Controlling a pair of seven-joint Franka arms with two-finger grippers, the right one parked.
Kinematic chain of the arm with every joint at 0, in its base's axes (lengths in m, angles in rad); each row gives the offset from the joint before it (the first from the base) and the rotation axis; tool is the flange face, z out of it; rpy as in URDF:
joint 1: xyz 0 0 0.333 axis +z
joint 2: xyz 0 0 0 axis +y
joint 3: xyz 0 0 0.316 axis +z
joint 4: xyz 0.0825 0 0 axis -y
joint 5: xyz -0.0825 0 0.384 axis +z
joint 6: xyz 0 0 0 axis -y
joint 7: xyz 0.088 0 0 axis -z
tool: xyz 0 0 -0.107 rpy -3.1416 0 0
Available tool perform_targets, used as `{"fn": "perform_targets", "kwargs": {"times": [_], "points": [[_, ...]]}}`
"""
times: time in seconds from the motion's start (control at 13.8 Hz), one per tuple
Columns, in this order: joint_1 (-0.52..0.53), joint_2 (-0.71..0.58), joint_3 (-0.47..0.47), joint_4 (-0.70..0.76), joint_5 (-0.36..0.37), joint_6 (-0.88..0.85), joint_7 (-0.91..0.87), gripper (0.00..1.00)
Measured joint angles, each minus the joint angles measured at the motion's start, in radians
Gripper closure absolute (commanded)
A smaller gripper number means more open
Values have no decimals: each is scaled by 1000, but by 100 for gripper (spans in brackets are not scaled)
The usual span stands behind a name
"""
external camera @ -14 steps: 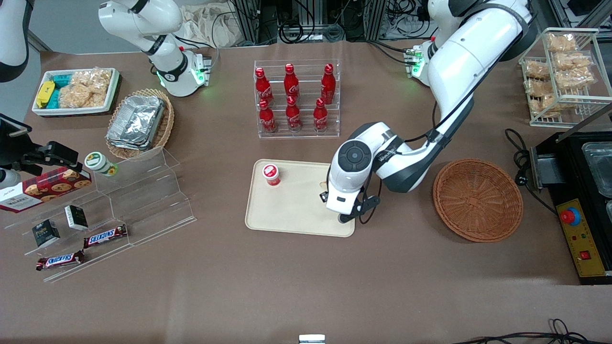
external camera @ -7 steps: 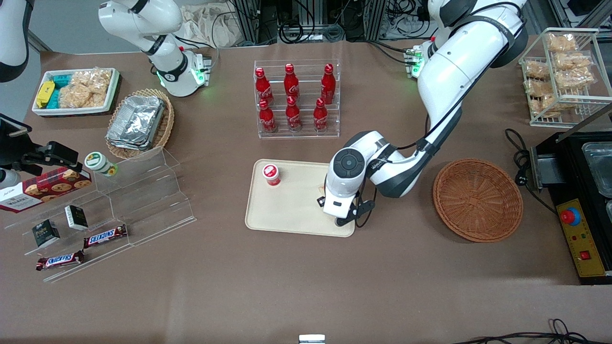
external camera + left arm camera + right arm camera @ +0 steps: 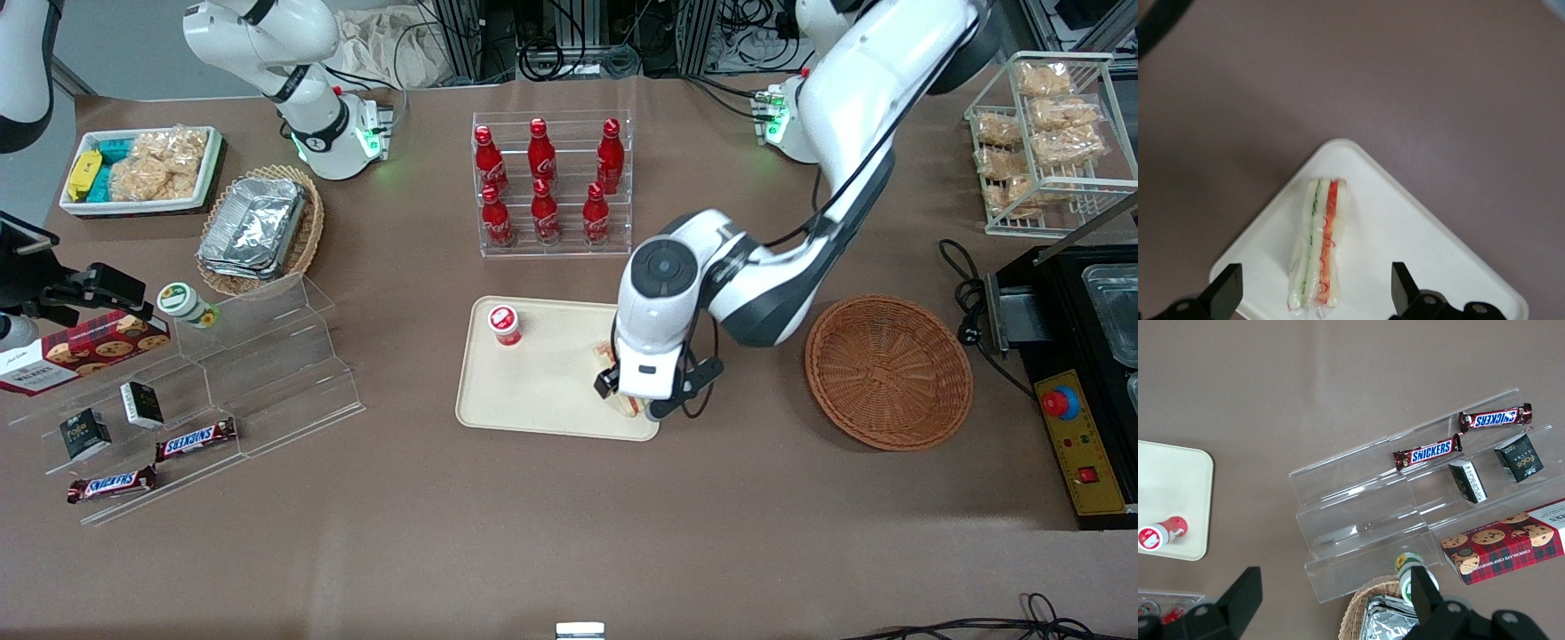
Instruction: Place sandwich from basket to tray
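**Black claw spread above sandwich on tray corner**

Black fingertips (image 3: pixel 1225 293) of the left gripper (image 3: pixel 1315 293) stand wide apart, nothing pinched between them. Sandwich (image 3: pixel 1318 247) lies directly under the gap, clear of both tips, with open tray surface on either side of it. Wrapped in clear film; cut edge faces up, showing white bread with a green and a red filling stripe.

Sandwich rests on the cream tray (image 3: pixel 1405 233), close to one rounded corner. Brown table covering (image 3: pixel 1438 87) surrounds that corner.

Front view: gripper (image 3: pixel 642 402) hangs over the tray (image 3: pixel 542 391) at the end nearest the working arm, near the corner closer to the camera. Only a sliver of sandwich (image 3: pixel 630 406) shows beneath the white wrist housing. A small red-and-white capped cup (image 3: pixel 504 324) stands on the same tray, well apart from the gripper, toward the parked arm's end.

Reddish-brown wicker basket (image 3: pixel 887 371) sits on the table beside the tray, toward the working arm's end, not touching it; nothing visible inside.

Farther from the camera than the tray: a clear acrylic rack (image 3: pixel 551 182) holding six red cola bottles (image 3: pixel 544 211).
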Motion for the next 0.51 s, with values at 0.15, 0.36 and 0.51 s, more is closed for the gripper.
{"fn": "perform_targets", "kwargs": {"times": [0.15, 0.36, 0.51], "points": [[35, -98, 2, 0, -2, -75, -5, 0], [109, -200, 2, -5, -37, -138, 44, 0], [163, -255, 5, -9, -113, -185, 169, 0]]}}
